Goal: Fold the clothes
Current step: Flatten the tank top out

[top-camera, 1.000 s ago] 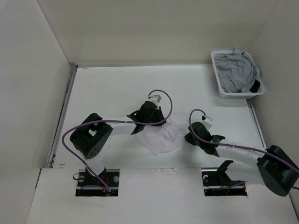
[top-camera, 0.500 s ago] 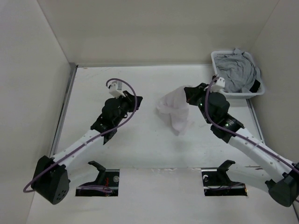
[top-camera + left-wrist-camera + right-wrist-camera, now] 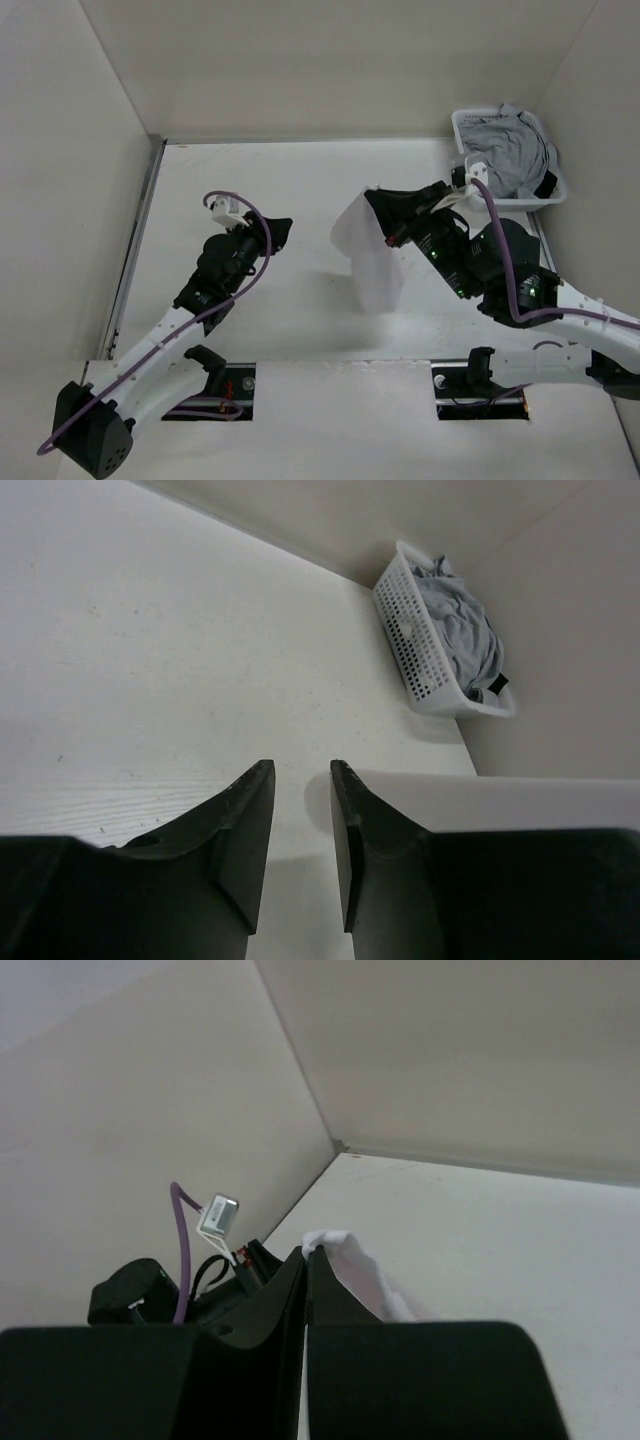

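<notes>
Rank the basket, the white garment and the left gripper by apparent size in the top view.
1. basket
2. white garment, though it hangs off the table, nearer the camera, so it may look oversized
3. left gripper, clearly smallest

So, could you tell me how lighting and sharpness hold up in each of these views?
Top external: even, soft light; the white garment barely stands out from the white table, with only a faint shadow beside it. Left wrist: the left fingers are dark and underexposed, the basket clear. Right wrist: the right fingers are a black silhouette, slightly soft.
</notes>
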Tool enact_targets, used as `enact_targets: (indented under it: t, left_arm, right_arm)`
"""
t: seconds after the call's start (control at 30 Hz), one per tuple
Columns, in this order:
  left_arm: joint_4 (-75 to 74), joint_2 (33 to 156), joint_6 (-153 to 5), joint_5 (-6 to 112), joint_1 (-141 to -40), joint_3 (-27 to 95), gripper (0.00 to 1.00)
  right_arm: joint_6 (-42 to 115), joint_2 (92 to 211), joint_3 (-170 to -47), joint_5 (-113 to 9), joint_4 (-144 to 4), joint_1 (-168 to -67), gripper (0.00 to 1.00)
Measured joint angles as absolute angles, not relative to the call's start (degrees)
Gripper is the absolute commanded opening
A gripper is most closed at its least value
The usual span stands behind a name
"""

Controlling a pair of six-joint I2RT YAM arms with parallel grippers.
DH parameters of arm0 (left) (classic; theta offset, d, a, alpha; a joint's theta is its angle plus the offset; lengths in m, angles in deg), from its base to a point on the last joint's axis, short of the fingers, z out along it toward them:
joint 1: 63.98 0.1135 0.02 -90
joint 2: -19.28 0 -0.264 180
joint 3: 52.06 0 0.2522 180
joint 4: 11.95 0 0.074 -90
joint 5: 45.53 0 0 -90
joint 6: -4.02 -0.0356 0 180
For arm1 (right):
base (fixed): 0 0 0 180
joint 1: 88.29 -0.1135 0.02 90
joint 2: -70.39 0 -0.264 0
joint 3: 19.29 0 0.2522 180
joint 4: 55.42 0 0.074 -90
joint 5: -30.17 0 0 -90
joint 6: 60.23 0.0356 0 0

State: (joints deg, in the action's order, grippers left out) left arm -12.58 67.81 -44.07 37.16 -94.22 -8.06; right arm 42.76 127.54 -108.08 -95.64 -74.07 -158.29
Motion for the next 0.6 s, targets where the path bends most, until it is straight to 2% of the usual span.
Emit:
enact_targets:
  t: [0.13, 0.23, 0.37, 0.43, 0.57, 0.6]
  left_arm:
    - [-11.35, 60.75, -44.09, 36.64, -93.54, -10.62, 0.31]
    - [-10.13, 56.66, -44.09, 35.35, -92.30, -11.27, 0.31]
    - [-8.51, 55.42, -44.09, 33.29, -90.83, -11.29, 0.31]
    - [-7.66, 56.03, -44.07, 32.29, -90.15, -11.36, 0.31]
    - [-6.79, 59.42, -43.89, 30.47, -89.48, -11.99, 0.32]
    - [-6.44, 60.53, -43.76, 29.97, -89.50, -12.10, 0.33]
  right_arm:
    - [38.87, 127.52, -110.00, -96.96, -73.81, -162.60, 0.03]
    - [38.76, 126.58, -108.08, -94.11, -72.10, -159.34, 0.03]
    - [43.31, 126.31, -97.96, -83.21, -65.70, -142.82, 0.06]
    - [46.94, 130.05, -91.62, -74.64, -59.77, -132.94, 0.06]
    - [54.70, 149.26, -87.77, -59.41, -50.09, -119.78, 0.08]
    - [56.84, 155.60, -88.45, -56.17, -48.15, -117.35, 0.12]
